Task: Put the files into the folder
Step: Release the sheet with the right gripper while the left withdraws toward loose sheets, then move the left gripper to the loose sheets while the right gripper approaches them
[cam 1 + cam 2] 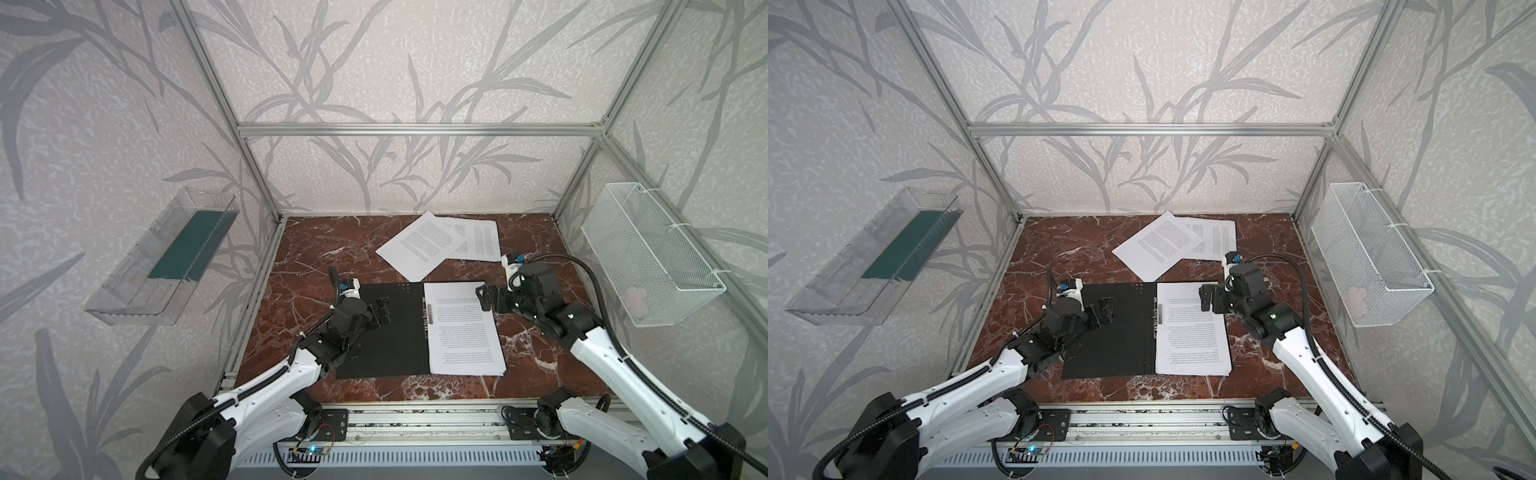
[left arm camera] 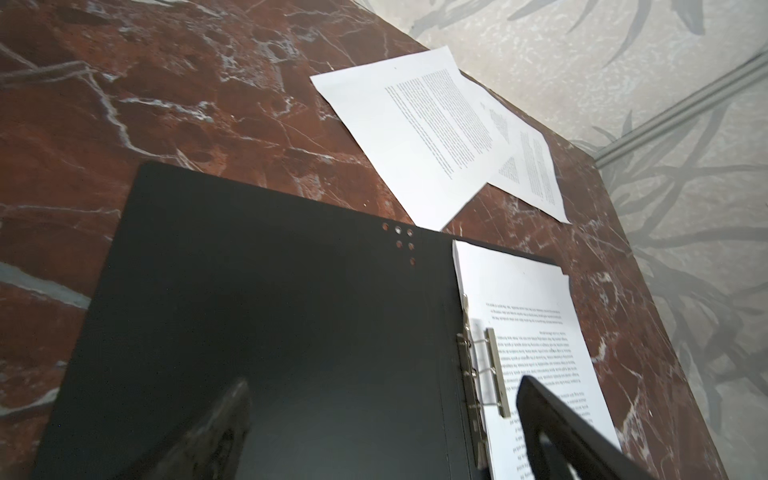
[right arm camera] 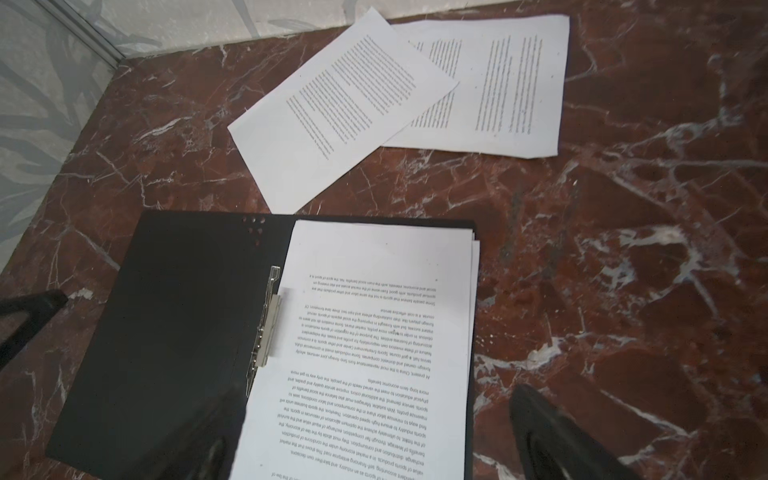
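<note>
Now the folder lies open mid table, with one stack on its right half beside one clip. Two loose files overlap just behind it. Both grippers gape wide and empty: the left gripper over the black flap, the right gripper over the stack's far corner. It is probably best to take the upper one first, by a free edge. One tray and one basket hang on the walls.
</note>
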